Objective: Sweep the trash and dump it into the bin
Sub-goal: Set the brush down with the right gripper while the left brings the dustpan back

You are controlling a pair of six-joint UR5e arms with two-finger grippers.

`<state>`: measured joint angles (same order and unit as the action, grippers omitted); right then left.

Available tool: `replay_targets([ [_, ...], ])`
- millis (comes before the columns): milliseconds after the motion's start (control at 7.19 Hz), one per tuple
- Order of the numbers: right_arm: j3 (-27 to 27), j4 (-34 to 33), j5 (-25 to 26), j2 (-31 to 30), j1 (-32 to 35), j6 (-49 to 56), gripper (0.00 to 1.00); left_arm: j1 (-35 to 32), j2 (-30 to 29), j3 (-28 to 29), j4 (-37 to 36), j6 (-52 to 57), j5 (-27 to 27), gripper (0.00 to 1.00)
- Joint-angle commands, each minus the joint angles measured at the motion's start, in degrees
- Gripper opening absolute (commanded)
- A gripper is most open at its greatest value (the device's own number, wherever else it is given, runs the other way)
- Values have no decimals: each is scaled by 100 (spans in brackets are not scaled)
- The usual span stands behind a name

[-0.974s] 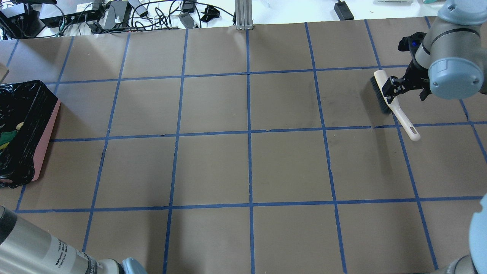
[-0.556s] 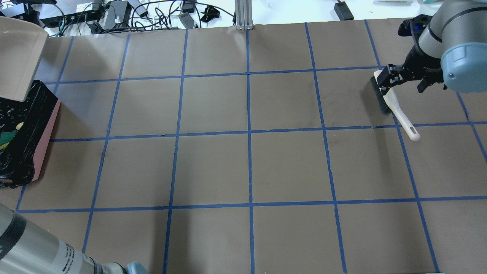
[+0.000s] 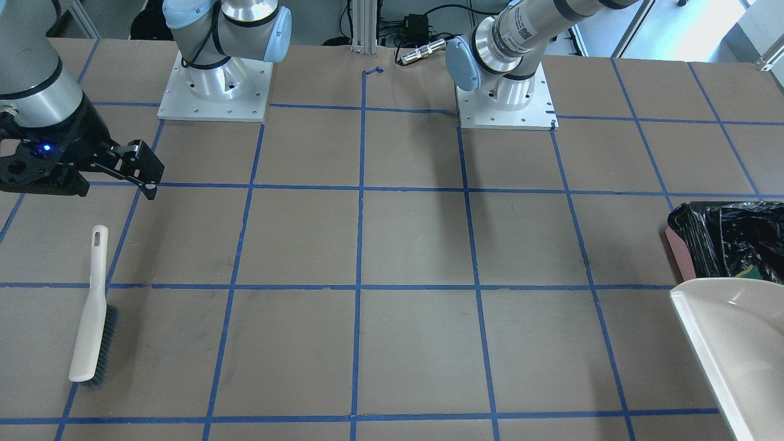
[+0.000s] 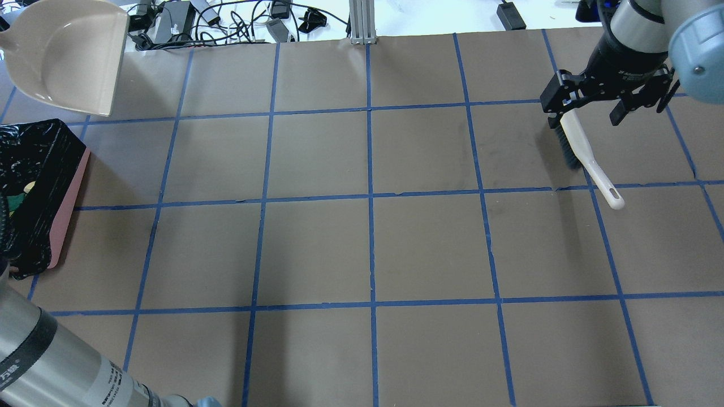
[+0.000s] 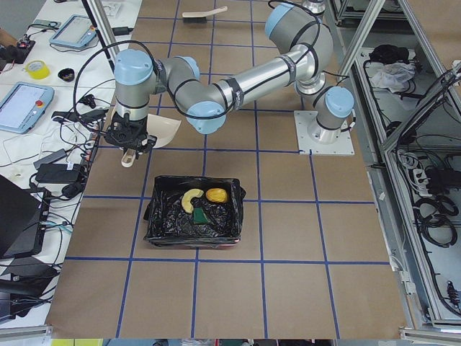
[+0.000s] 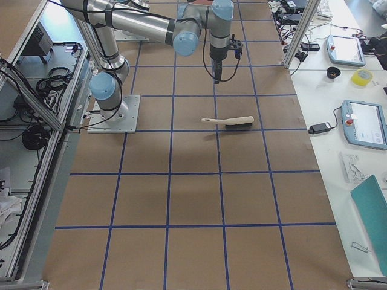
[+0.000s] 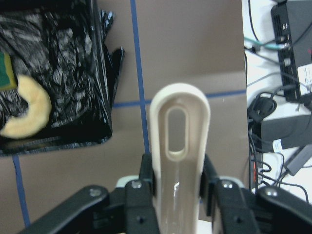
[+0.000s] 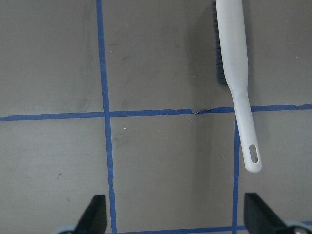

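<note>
- So, the surface (image 4: pixel 430 249) carries the bin (image 5: pixel 162 216) at its left edge, lined with a black bag.
- Over the far left corner, beyond the bin, the dustpan (image 4: pixel 68 56) hangs raised.
- Towards the right edge the brush (image 4: pixel 582 152) lies flat, alone.
- Clamped on the dustpan's handle is the left tool (image 7: pixel 178 180).
- Above the brush hangs the right tool (image 4: pixel 585 107), fingers apart, holding nothing.
- Inside the bin lie the croissant (image 5: pixel 191 198), pastry (image 5: pixel 216 194) and sponge wedge (image 5: pixel 199 214), close together.
</note>
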<state>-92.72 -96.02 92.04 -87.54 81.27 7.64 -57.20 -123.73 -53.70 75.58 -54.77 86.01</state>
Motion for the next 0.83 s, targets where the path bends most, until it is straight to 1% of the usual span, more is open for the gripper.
replay_targets([
  [0,88,93,-10,-139,178,-17,100,-483,-169,0,1,-779,-129,0],
  [139,88,49,-45,-167,222,-86,100,-624,-256,9,227,-963,-59,0],
  [278,88,22,-37,-167,223,-96,100,-747,-387,113,743,-939,359,0],
  [417,88,40,-28,-176,223,-104,100,-862,-485,245,1096,-947,468,0],
  [556,88,92,-37,-245,232,-105,100,-950,-546,255,1221,-947,652,0],
  [695,88,110,-19,-316,310,-113,100,-1038,-599,220,1344,-956,697,0],
])
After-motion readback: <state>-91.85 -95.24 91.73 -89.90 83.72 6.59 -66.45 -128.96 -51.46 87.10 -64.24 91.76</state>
